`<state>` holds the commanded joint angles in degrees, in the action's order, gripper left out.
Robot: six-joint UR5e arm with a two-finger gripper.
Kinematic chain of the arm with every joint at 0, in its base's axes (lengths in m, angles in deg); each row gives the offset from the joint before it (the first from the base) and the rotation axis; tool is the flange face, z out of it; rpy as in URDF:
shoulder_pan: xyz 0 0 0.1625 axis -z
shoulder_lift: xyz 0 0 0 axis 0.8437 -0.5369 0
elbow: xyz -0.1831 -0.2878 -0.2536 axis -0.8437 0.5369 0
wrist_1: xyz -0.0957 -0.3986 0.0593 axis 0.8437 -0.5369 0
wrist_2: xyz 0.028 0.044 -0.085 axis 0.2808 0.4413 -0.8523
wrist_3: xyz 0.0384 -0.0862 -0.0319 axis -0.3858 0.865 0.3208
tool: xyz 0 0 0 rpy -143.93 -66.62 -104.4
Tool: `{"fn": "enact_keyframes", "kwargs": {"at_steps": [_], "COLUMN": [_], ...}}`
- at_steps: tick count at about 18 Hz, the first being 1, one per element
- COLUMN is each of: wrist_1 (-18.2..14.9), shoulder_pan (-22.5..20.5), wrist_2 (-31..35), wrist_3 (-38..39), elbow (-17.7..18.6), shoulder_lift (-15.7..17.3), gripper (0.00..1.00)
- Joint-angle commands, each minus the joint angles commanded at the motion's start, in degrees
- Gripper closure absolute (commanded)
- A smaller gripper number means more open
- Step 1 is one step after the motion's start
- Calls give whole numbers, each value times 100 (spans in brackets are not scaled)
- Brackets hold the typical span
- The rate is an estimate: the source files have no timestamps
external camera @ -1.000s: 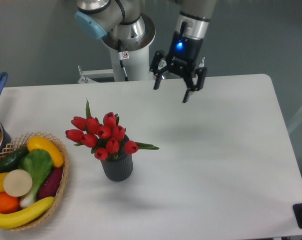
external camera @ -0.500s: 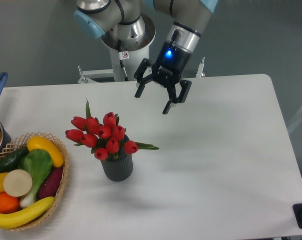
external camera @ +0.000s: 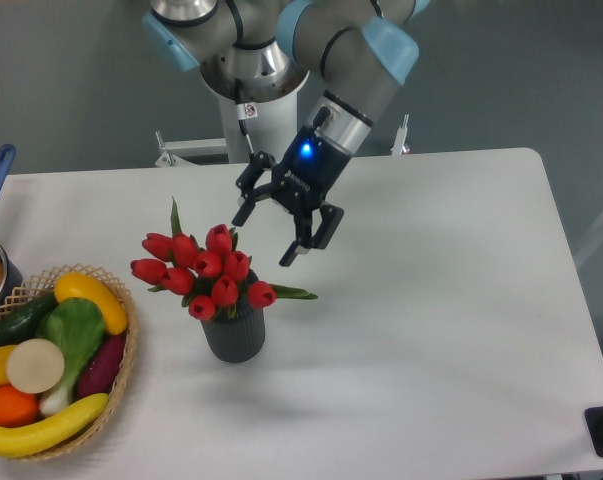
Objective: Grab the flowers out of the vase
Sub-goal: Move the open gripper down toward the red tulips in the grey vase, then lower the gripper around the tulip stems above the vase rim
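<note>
While claw [external camera: 264,240] swings down and left from back edge of counter [external camera: 441,300] across last second, gap to flowers [external camera: 206,270] closes fast. Reads as approach step, grasp not yet begun. Fingers spread wide, holding nothing, tilted toward bunch. Flowers seated in vase [external camera: 234,335], left-centre of counter, basket of produce [external camera: 51,365] further left. Bunch just below and left of claw; near fingertip close beside topmost bud, contact uncertain. Likely next: descend around stems, then close.
</note>
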<state>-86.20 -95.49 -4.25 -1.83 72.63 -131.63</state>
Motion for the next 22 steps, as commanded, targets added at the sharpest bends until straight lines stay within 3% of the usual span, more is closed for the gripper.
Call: {"fn": "enact_keyframes", "kwargs": {"at_steps": [7,22], "wrist_1": [0,61], "shoulder_pan": [202,510], "wrist_2": [0,97], "wrist_3": [711,343], "elbow": [-290,-185], "shoulder_lift": [-212,-308], "gripper": [0,0]}}
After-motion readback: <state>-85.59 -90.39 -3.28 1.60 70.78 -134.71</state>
